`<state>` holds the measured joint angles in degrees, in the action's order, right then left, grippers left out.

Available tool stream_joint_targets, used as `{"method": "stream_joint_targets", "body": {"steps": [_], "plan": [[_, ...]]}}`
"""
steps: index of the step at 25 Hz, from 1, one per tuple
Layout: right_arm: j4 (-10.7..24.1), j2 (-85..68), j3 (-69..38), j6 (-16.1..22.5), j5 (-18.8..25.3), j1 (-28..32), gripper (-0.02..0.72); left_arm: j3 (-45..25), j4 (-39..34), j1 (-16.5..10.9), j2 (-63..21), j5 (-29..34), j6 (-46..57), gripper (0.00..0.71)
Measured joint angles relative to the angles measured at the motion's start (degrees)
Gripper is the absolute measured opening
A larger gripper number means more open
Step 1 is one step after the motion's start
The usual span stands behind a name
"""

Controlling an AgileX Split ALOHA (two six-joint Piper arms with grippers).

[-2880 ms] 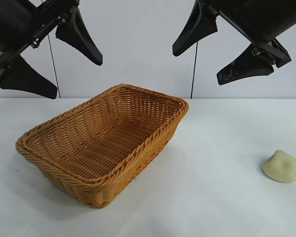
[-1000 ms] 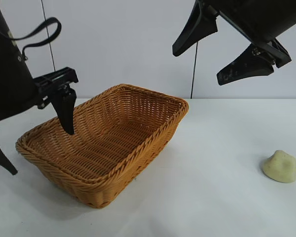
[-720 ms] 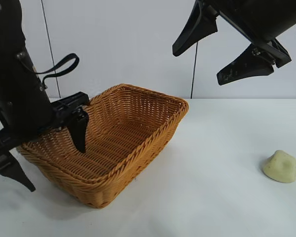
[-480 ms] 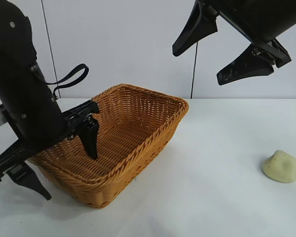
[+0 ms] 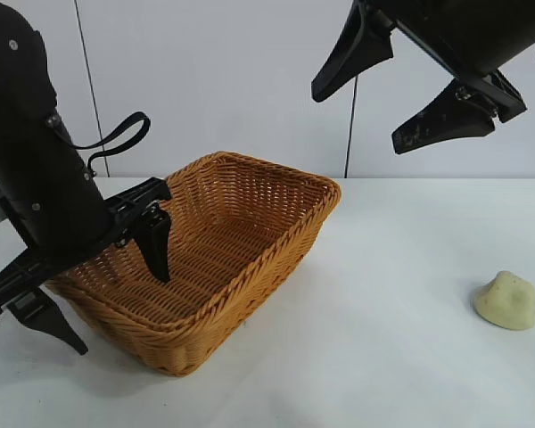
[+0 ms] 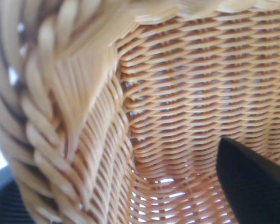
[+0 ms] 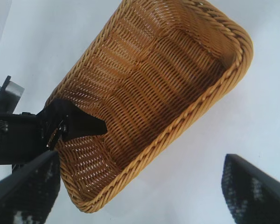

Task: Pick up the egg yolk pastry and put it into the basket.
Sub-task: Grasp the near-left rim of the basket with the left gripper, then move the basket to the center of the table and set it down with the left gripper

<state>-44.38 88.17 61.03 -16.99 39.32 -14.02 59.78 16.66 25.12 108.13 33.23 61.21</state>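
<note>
The egg yolk pastry point(image 5: 506, 301), a small pale cream lump, lies on the white table at the far right. The wicker basket point(image 5: 267, 256) stands left of centre. My left gripper point(image 5: 120, 314) is open and astride the basket's left end wall, with one finger point(image 5: 156, 245) inside the basket and the other point(image 5: 49, 323) outside. In the left wrist view the woven wall point(image 6: 177, 93) fills the picture, with one finger point(image 6: 252, 186) beside it. My right gripper point(image 5: 357, 122) is open and empty, high above the basket's far right corner. The right wrist view shows the basket point(image 7: 214, 98), not the pastry.
White table point(image 5: 383, 357) with a pale wall behind. A black strap loop point(image 5: 116, 134) hangs off the left arm. Bare table lies between the basket and the pastry.
The left arm has come down from high up to the basket's left end, its fingers now astride the wall. In the last half second it shifted slightly left. The right arm and pastry have not moved.
</note>
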Motion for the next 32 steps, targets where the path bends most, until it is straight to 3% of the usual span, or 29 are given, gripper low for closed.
{"method": "stream_joint_targets", "body": {"steps": [5,12,18,21,29,32], "plan": [[0.1,0.0,0.0,0.0,0.1,0.0,0.67,0.0,0.0,0.0,0.0,0.0,0.0,0.56],[0.1,0.0,0.0,0.0,0.1,0.0,0.67,0.0,0.0,0.0,0.0,1.7,0.9,0.367],[0.1,0.0,0.0,0.2,0.1,0.0,0.67,0.0,-0.1,0.0,0.0,3.0,1.8,0.161],[0.1,0.0,0.0,0.3,0.1,0.0,0.67,0.0,0.1,-0.2,0.0,2.1,2.7,0.097],[0.1,0.0,0.0,0.4,0.1,0.0,0.67,0.1,0.6,-0.5,-1.3,2.0,0.2,0.083],[0.1,0.0,0.0,0.5,0.1,0.0,0.67,0.9,0.9,-2.3,-3.9,3.7,-2.1,0.082]]}}
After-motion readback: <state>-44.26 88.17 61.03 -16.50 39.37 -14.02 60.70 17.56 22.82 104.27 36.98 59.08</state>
